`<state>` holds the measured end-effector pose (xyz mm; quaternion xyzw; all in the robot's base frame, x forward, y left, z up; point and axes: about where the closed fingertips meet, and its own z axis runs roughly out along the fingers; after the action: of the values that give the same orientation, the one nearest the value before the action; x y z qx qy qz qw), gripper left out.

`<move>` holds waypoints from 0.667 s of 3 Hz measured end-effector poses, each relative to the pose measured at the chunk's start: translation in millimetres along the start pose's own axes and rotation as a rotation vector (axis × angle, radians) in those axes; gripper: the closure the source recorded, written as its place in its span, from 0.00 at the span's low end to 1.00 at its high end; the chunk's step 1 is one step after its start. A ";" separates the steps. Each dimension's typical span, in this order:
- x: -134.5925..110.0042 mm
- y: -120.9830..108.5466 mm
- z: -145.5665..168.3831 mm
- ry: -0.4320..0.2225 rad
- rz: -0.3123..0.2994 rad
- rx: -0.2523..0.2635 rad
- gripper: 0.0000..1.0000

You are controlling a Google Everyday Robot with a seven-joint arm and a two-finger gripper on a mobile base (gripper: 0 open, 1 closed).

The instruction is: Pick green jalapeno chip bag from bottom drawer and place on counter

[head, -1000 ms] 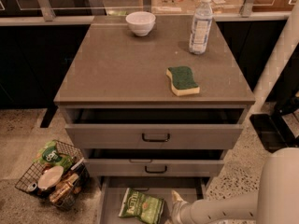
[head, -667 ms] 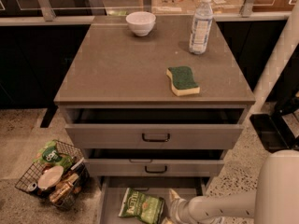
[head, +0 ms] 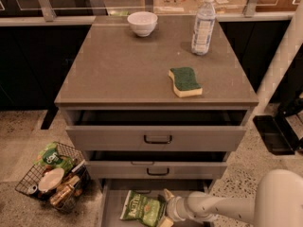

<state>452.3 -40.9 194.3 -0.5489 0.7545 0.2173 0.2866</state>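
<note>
Down in the bottom drawer (head: 111, 207), the gripper (head: 164, 207) sits low with its fingers spread apart, nothing clamped yet. The green chip bag (head: 141, 206) lies flat on the drawer floor, its right edge just at the fingertips. I'd want both fingers well over that crinkly edge before closing, so the pinch holds for the lift to the counter (head: 128, 65).

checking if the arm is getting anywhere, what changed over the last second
The pincer slid a little to the left inside the bottom drawer, up to the right edge of the green jalapeno chip bag. It is open, and nothing has been gripped yet. The bag has not shifted, and the sponge, bottle and bowl on the counter stayed put.
</note>
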 end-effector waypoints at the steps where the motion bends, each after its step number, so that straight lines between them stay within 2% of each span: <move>1: 1.0 -6.1 31.1 -0.077 -0.013 -0.044 0.00; 2: -3.5 -3.7 51.7 -0.127 -0.031 -0.082 0.00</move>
<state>466.6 -6.3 158.3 -0.5568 0.7168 0.2779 0.3145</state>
